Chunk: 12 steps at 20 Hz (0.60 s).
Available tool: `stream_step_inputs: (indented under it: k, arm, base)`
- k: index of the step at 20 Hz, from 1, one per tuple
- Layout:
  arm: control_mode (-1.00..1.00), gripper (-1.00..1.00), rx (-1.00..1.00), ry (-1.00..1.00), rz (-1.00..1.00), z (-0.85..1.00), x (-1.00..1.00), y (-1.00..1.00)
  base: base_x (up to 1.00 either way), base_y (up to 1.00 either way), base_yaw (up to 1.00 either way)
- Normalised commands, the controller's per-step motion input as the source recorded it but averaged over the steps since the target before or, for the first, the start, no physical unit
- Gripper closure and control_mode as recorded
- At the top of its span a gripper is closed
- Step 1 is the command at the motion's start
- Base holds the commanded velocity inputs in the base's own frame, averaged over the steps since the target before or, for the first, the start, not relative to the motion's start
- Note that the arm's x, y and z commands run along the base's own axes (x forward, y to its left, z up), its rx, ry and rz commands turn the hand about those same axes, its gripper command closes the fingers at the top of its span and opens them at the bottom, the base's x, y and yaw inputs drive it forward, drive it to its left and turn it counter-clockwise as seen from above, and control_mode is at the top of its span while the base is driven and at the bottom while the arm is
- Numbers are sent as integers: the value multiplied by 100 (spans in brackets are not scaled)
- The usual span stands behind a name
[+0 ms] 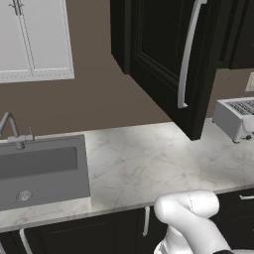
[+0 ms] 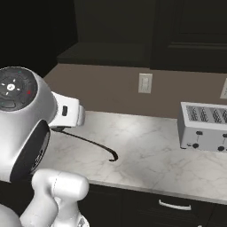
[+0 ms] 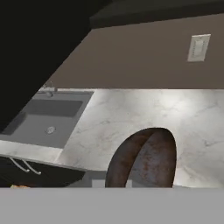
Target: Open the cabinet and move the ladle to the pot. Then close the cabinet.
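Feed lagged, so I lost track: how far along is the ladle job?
Done: the cabinet door stands swung open over the counter. In hand: the ladle, its brown bowl close under the hand camera above the counter, looks carried, though the grip itself is hidden. Left: set the ladle in the pot, then shut the cabinet door.

Veined marble counter; rusty brown ladle bowl.
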Motion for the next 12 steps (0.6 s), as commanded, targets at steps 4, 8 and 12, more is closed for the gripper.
stream_step_inputs:
  k: [4, 8, 12]
  arm:
    - [-100, 100, 4, 23, 0, -34, -7, 0]
    - [-100, 100, 2, 14, 1, -12, 0, 3]
    - [100, 100, 1, 0, 0, -1, -26, 0]
  base:
    - [0, 0, 0]
    - [0, 0, 0]
    - [-24, 0, 0]
